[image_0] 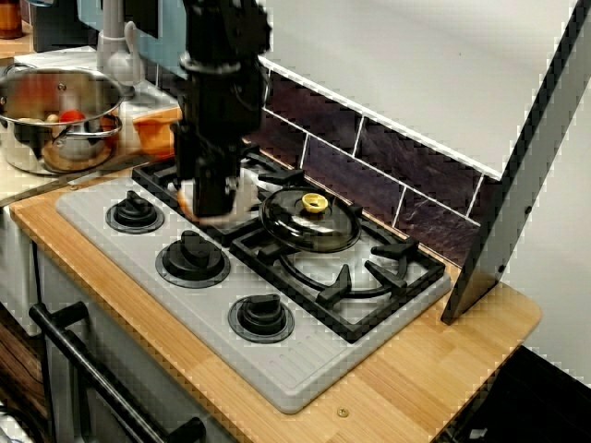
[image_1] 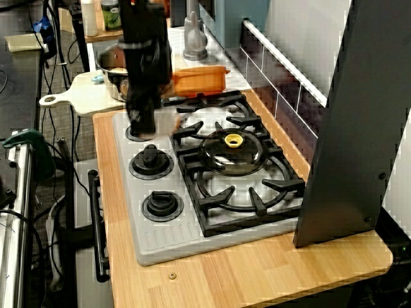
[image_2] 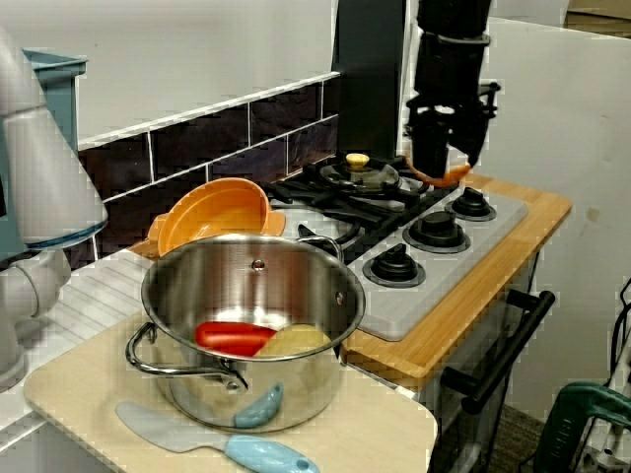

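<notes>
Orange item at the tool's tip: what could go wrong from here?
1. The orange item shows only as a thin edge under the tool; a shallow grip might let it drop.
2. The tool hangs low beside the grate and glass lid; a sideways move could knock them.

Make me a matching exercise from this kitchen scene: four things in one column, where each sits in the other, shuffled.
1 glass lid
2 steel pot
3 orange bowl
4 knife

A standing on the cutting board
B on the stove grate
C lying flat in front of the pot
D tilted, between pot and grate

Pairs: 1-B, 2-A, 3-D, 4-C
</notes>
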Controlling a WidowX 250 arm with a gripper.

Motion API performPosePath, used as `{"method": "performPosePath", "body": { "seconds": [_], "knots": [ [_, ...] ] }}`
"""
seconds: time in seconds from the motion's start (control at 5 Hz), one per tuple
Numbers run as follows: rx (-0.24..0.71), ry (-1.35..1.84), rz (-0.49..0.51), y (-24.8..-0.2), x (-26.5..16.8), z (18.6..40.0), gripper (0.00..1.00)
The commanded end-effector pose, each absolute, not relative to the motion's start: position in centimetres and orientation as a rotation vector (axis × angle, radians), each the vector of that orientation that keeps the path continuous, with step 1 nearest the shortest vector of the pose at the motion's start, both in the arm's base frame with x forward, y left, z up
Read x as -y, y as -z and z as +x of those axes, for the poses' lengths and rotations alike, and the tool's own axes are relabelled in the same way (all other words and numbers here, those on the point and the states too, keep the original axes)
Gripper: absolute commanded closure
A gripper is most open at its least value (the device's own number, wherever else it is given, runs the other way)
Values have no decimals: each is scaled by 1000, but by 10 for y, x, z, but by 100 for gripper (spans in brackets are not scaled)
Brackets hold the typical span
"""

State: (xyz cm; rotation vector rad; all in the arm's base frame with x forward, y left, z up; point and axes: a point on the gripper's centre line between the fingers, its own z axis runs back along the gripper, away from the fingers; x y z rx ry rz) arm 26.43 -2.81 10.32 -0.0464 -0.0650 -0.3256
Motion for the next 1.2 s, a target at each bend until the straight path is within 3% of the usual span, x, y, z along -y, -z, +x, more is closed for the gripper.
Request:
{"method": "performPosePath", "body": {
  "seconds": [0.0,0.4,1.0],
  "knots": [
    [117,216,0,-144,-37,275,100],
    [132,114,30,-148,-88,271,100],
    [163,-96,136,-131,-141,259,100]
  ]
}}
